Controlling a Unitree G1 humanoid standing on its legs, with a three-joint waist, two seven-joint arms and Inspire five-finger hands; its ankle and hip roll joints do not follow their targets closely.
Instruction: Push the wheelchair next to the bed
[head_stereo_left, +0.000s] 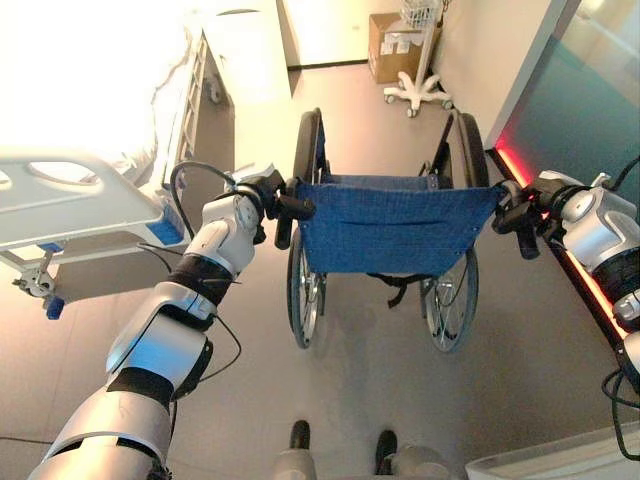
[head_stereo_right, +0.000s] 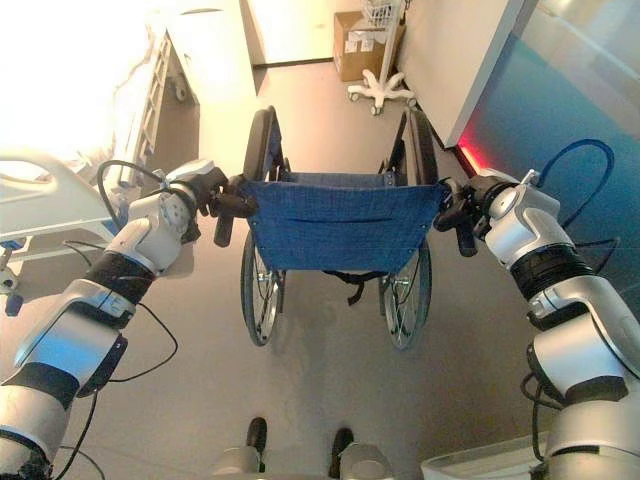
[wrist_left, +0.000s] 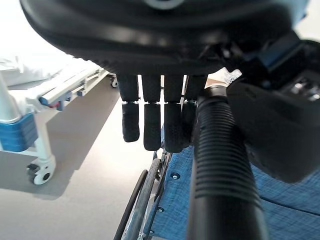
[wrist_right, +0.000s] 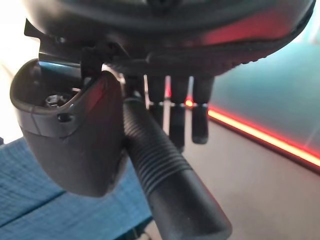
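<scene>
A wheelchair with a blue cloth backrest (head_stereo_left: 395, 225) stands straight in front of me, facing away, its big wheels on the grey floor. My left hand (head_stereo_left: 262, 198) holds the left push handle (wrist_left: 220, 165), the ribbed black grip lying between thumb and fingers (wrist_left: 152, 125). On the other side my right hand (head_stereo_left: 525, 205) is closed round the right push handle (wrist_right: 170, 180) in the same way. The hospital bed (head_stereo_left: 90, 200), with a white rail and bright bedding, lies to the left, its foot end level with my left arm.
A white cabinet (head_stereo_left: 245, 55) stands beyond the bed. Ahead, a cardboard box (head_stereo_left: 395, 45) and a white wheeled stand (head_stereo_left: 420, 90) sit by the far wall. A wall with a red light strip (head_stereo_left: 515, 165) runs close along the right. Open floor lies between wheelchair and bed.
</scene>
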